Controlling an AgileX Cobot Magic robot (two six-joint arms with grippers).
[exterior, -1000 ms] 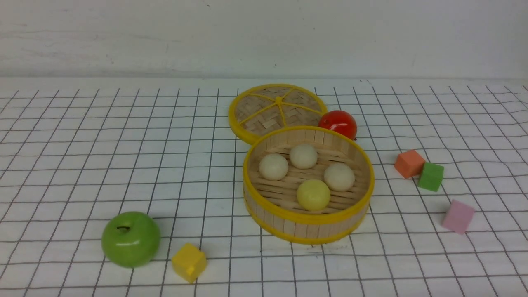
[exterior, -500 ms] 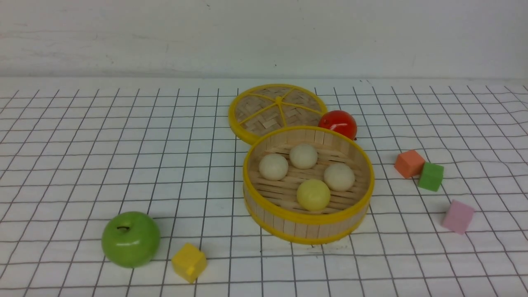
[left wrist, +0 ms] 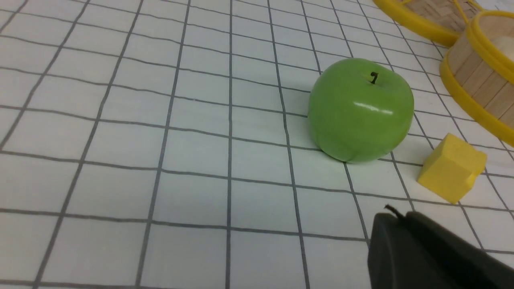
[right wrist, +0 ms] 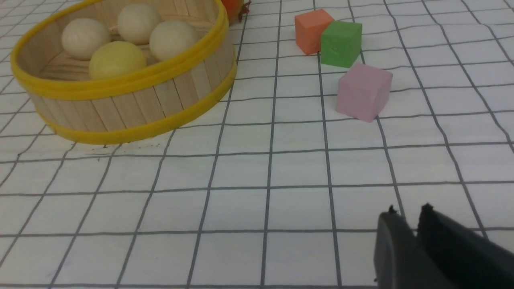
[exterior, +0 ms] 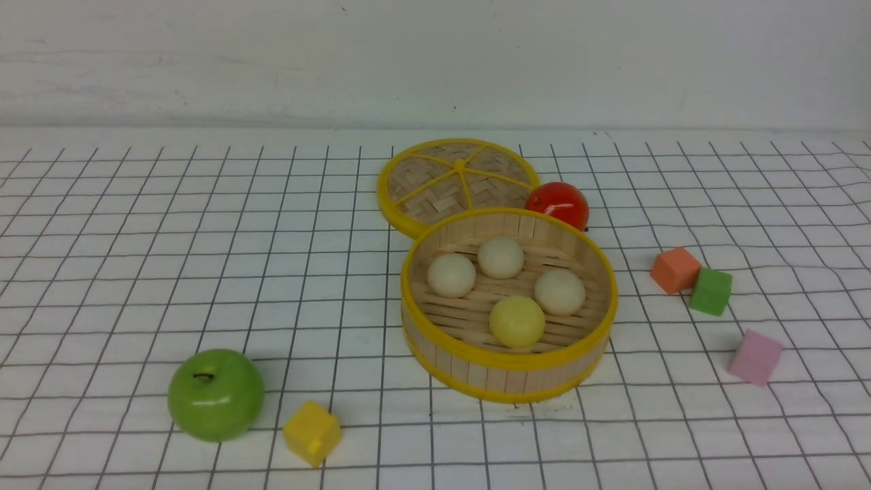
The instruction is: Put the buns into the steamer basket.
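Note:
The steamer basket stands at the middle of the table. Inside it lie three cream-beige buns and one pale yellow bun. The right wrist view also shows the basket with the buns in it, the yellow one nearest the front wall. Neither gripper shows in the front view. My left gripper is shut and empty, low over the table near the green apple. My right gripper is slightly open and empty, over the table to the right of the basket.
The flat woven lid lies behind the basket, with a red fruit beside it. A green apple and a yellow cube sit at the front left. Orange, green and pink cubes sit at the right.

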